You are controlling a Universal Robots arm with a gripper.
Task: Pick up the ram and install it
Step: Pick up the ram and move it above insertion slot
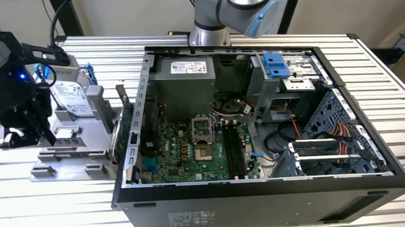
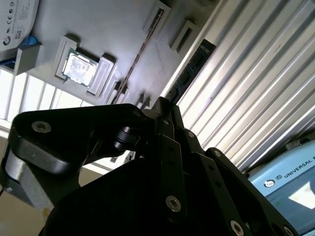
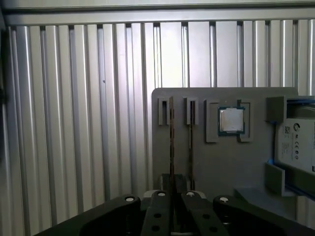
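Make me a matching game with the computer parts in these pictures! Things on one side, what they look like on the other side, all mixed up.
Things:
1. processor
2. ram
3. computer case
4. hard drive

Looks:
A. open, with a green board inside
B. has a white label
C. standing on edge in a narrow slot
D. shiny silver square, lying flat

Pairs: 1-D, 2-C, 3-A, 4-B
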